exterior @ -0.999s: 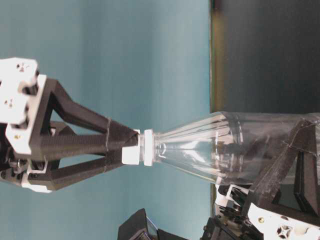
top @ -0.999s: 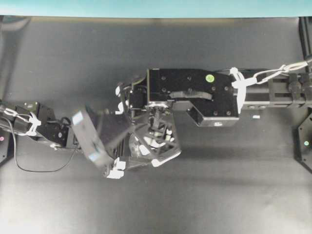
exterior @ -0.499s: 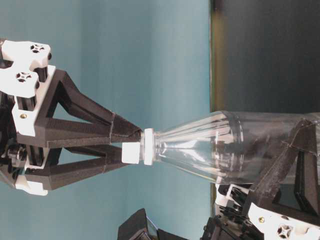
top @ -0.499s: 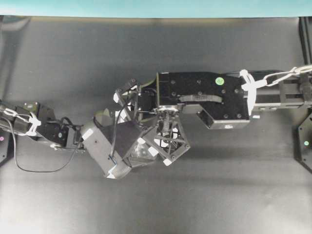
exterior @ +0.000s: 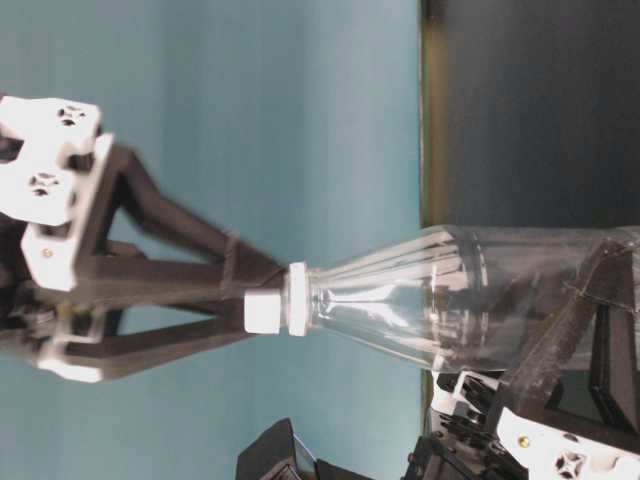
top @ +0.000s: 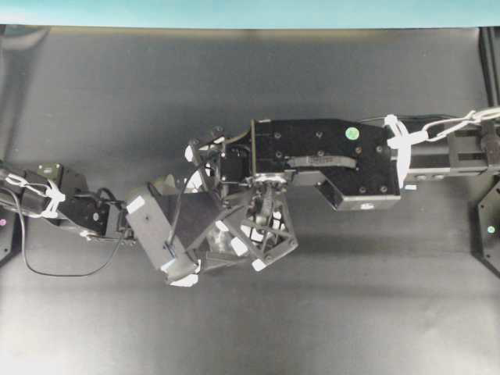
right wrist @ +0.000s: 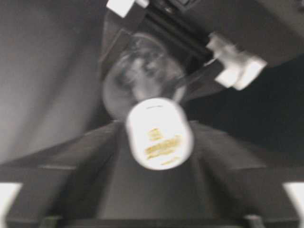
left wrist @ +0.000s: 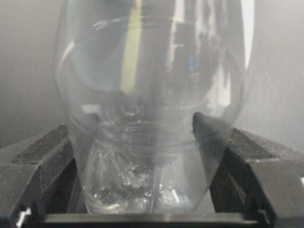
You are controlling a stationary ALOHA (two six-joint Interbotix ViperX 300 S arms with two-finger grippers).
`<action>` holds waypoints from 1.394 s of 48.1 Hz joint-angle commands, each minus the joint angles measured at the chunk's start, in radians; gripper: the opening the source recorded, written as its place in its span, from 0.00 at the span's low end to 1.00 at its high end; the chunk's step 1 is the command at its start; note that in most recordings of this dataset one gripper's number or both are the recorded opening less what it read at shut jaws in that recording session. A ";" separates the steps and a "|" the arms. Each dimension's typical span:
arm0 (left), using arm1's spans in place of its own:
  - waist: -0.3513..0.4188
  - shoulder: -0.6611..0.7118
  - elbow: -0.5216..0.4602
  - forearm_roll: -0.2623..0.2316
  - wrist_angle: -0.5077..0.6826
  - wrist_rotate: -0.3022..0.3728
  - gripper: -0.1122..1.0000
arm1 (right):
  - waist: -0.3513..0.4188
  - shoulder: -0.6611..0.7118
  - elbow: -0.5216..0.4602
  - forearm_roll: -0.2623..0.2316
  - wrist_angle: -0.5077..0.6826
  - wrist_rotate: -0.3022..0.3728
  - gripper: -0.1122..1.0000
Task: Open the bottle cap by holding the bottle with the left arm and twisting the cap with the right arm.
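Note:
The clear bottle [exterior: 420, 300] stands on the dark table with my left gripper [left wrist: 152, 156] shut on its lower body. Black fingers [exterior: 575, 320] press both sides of it. The white bottle cap [exterior: 265, 311] sits on the neck. My right gripper [exterior: 262, 305] comes down from above, with one lattice finger on each side of the cap. In the blurred right wrist view the cap [right wrist: 159, 134] lies between the dark fingers of the right gripper [right wrist: 159, 142], which is open. From overhead, both grippers overlap above the bottle and hide most of it.
The black tabletop [top: 351, 312] ends at a teal wall strip [top: 250, 12] at the back. A small white scrap [top: 410, 187] lies under the right arm. A loose black cable [top: 47, 269] loops at the left, and a black stand [top: 488, 226] sits at the right edge.
My right gripper has turned about the cap and its fingers have spread apart from their clamp on it. The left wrist has not moved, and the bottle stays put.

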 commanded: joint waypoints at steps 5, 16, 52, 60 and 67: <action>-0.002 0.002 0.002 0.003 0.011 -0.006 0.82 | 0.044 -0.014 -0.011 0.003 -0.026 0.060 0.84; -0.003 0.002 0.003 0.002 0.021 -0.008 0.82 | 0.049 -0.026 -0.028 -0.006 -0.026 0.110 0.86; -0.003 0.002 0.009 0.003 0.025 -0.011 0.82 | 0.055 -0.176 -0.074 -0.091 -0.020 0.460 0.86; -0.003 0.002 0.009 0.003 0.025 -0.011 0.82 | 0.055 -0.252 0.034 -0.091 -0.084 0.635 0.86; -0.005 0.002 0.009 0.002 0.025 -0.011 0.82 | 0.057 -0.324 0.133 -0.091 -0.216 0.710 0.86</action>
